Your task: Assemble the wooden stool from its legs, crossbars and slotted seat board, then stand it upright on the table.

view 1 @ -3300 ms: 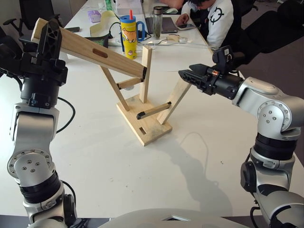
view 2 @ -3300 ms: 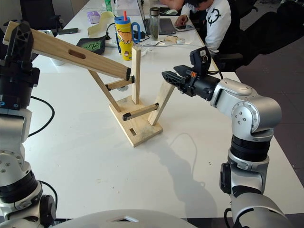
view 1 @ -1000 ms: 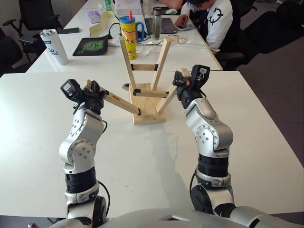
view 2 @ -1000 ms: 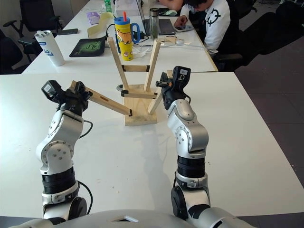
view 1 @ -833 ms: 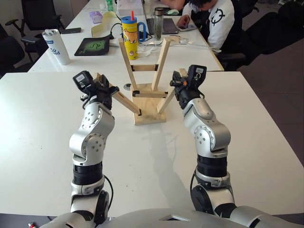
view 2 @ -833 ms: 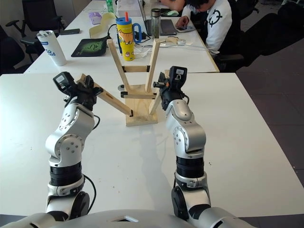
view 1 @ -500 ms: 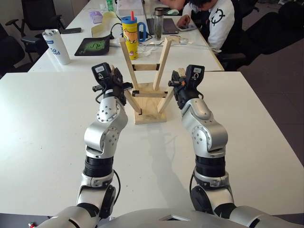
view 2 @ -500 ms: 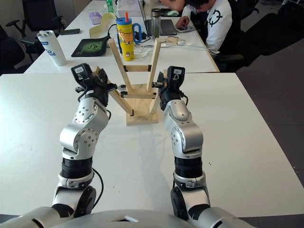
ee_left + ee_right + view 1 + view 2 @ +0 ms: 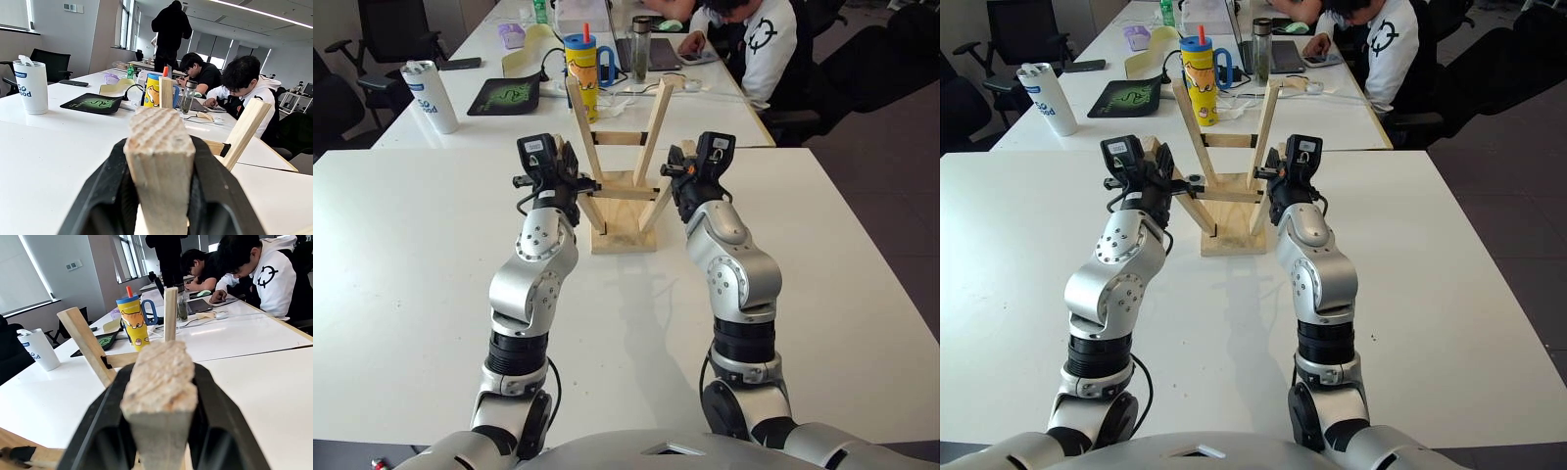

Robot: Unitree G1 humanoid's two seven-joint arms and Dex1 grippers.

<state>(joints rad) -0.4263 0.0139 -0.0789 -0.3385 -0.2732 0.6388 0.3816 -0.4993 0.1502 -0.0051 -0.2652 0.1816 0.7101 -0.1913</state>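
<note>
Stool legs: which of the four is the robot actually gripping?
The two nearest the robot: the near-left leg sits clamped in the left fingers, the near-right leg in the right fingers. The far legs stand free, joined by a crossbar.

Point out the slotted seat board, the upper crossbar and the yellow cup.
seat board [image 9: 623, 238]: left eye view, bare near part of the board.
upper crossbar [image 9: 615, 139]: left eye view, middle of the bar.
yellow cup [image 9: 581, 61]: left eye view, upper body of the cup.
</note>
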